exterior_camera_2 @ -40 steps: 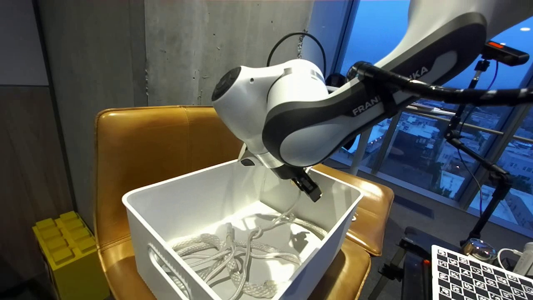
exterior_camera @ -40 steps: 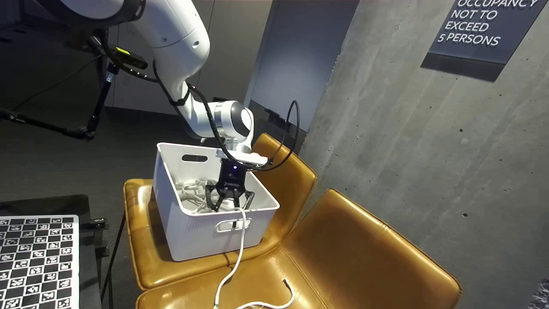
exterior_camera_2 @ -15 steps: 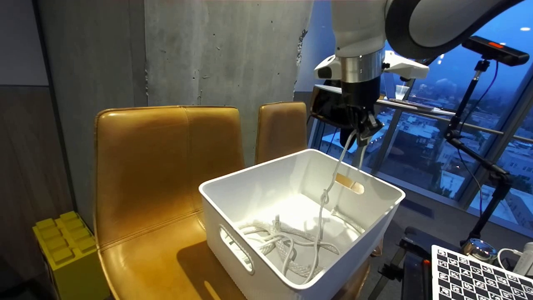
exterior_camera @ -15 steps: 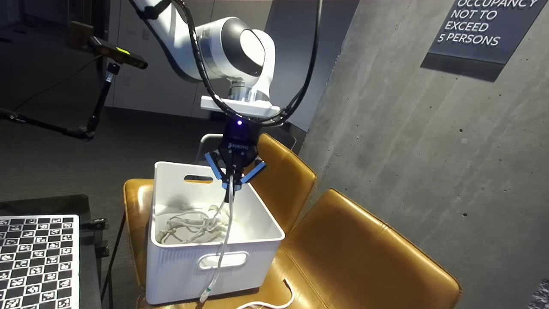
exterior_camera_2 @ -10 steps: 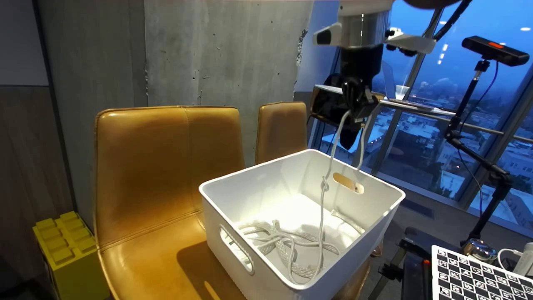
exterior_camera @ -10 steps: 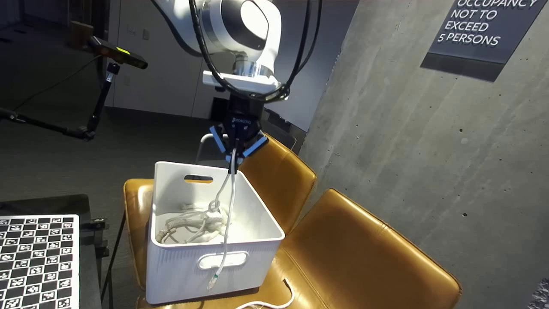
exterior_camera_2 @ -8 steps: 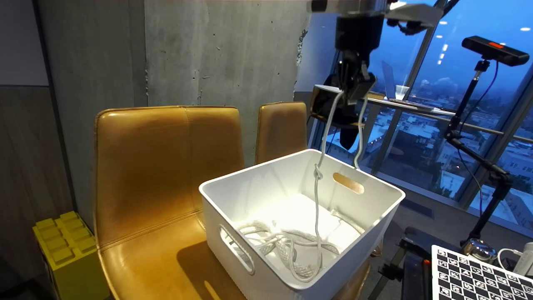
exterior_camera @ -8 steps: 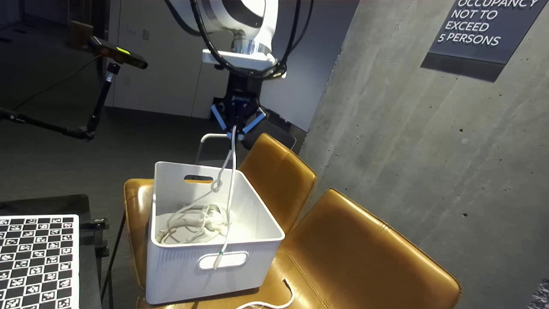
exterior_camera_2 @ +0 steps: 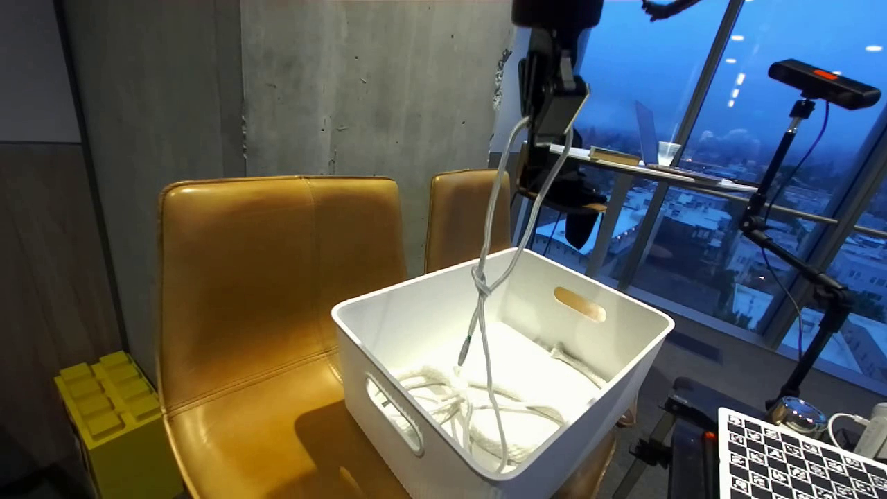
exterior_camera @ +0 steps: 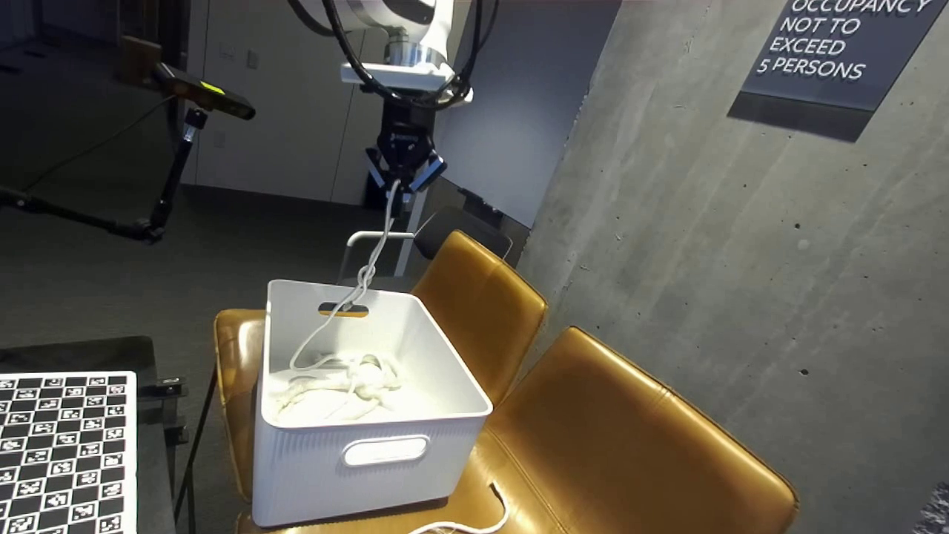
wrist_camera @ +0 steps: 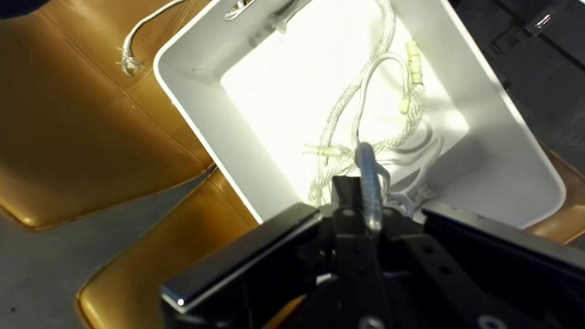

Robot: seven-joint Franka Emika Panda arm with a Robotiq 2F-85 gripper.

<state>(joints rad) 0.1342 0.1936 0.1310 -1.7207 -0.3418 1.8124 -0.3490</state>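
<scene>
My gripper (exterior_camera: pixel 400 196) hangs above the white bin (exterior_camera: pixel 311 467), shut on a thin white rope (exterior_camera: pixel 388 222). From the fingers the rope drops in two strands, joined by a knot (exterior_camera_2: pixel 481 281) just over the bin's opening. One strand ends in a dark-banded tip (exterior_camera_2: pixel 464 350) inside the bin, while the other runs down to the pile. In the wrist view the pinched rope (wrist_camera: pixel 369 183) passes between the fingers and partly hides the fingertips. Several thicker braided ropes (wrist_camera: pixel 338 109) lie tangled on the bin floor.
The bin stands on a tan leather chair (exterior_camera_2: pixel 277 277), with another chair (exterior_camera: pixel 630 430) beside it. A loose white cord (exterior_camera: pixel 500 512) lies on that seat. Nearby are a checkered board (exterior_camera: pixel 67 452), a camera on a stand (exterior_camera_2: pixel 824 83), a yellow block (exterior_camera_2: pixel 111 416) and a concrete wall (exterior_camera: pixel 704 259).
My gripper has risen out of the bin, lifting the knotted rope. The rope's loose end, earlier hanging outside the bin, now dangles inside. The bin has shifted on the chair since the earliest frames.
</scene>
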